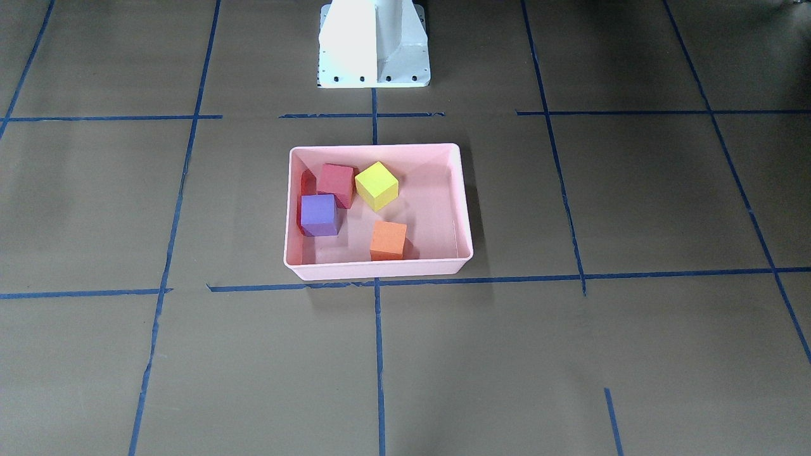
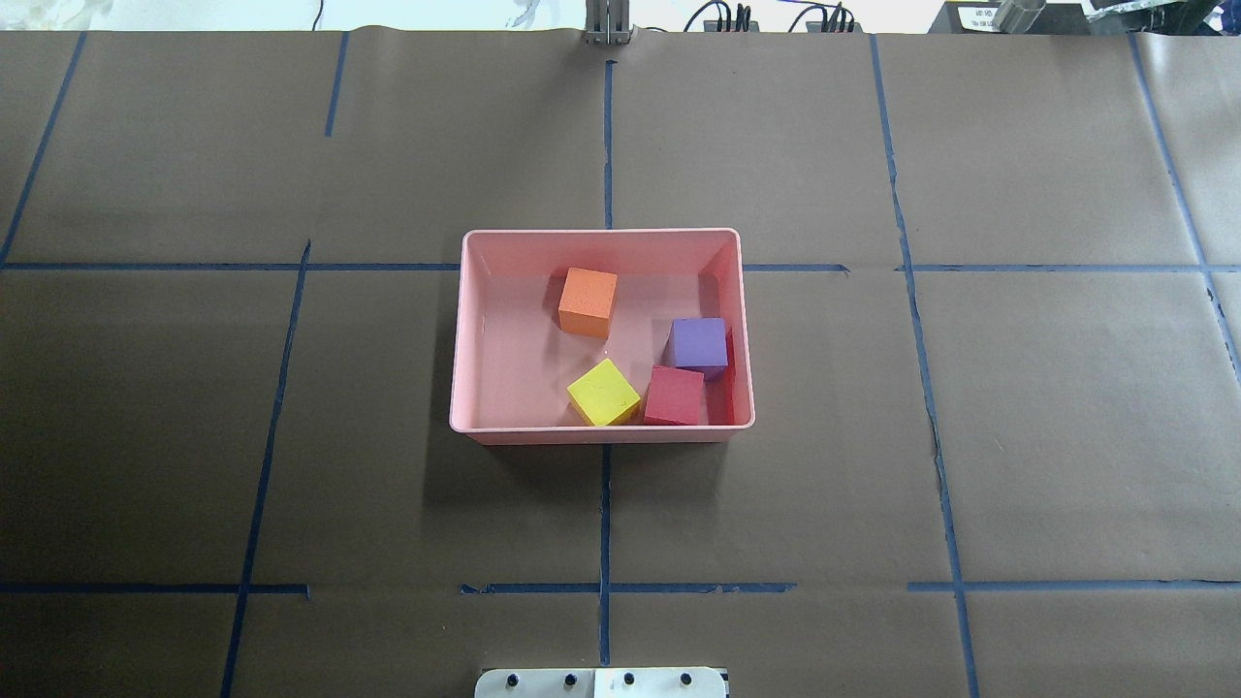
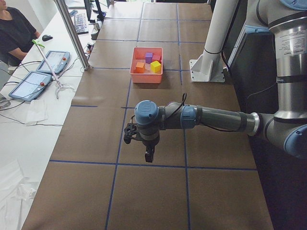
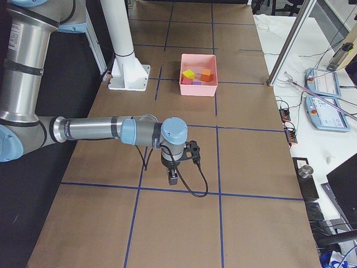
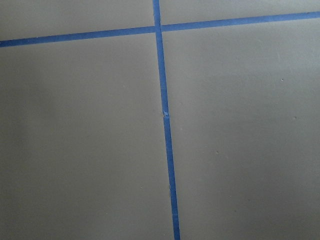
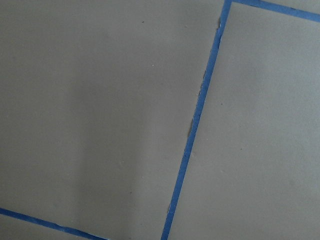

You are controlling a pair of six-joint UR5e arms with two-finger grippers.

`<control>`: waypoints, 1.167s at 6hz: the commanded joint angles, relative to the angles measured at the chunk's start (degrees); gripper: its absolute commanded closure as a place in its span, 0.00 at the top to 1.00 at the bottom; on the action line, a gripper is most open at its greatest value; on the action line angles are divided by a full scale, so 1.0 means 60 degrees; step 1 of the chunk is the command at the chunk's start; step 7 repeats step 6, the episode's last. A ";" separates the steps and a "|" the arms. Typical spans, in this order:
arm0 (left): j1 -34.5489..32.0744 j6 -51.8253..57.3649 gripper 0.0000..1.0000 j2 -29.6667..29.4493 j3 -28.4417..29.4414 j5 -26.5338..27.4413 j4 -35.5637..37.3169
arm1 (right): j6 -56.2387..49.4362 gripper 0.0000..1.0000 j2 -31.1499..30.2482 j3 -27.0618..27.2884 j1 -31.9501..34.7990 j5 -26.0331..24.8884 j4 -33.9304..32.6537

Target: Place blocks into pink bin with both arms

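The pink-red block (image 2: 674,396), purple block (image 2: 700,343), yellow-green block (image 2: 603,392) and orange block (image 2: 588,301) all lie inside the pink bin (image 2: 601,234), well apart from the left pincer (image 3: 148,154) and the right pincer (image 4: 172,177), which hang high over the desk (image 2: 291,436) at its two ends; whether either is clenched or released I cannot tell. The cubes look light, matte and grippy, best pinched across two opposite flat faces; the task seems complete.

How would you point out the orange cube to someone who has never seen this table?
Find the pink bin in the middle of the brown table. Inside, the purple block, red block and yellow block crowd one corner; the orange block stands apart, touching none.
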 commanded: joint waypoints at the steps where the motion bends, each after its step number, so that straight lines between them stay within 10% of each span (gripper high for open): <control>1: 0.0000 0.0005 1.00 0.0001 -0.0008 -0.0017 0.0014 | 0.0013 1.00 -0.0148 0.0158 0.0057 0.0089 0.0039; 7: 0.0015 0.0005 1.00 -0.0087 0.0022 -0.0017 -0.0103 | 0.0100 1.00 -0.0164 0.0086 0.0277 -0.0028 0.0112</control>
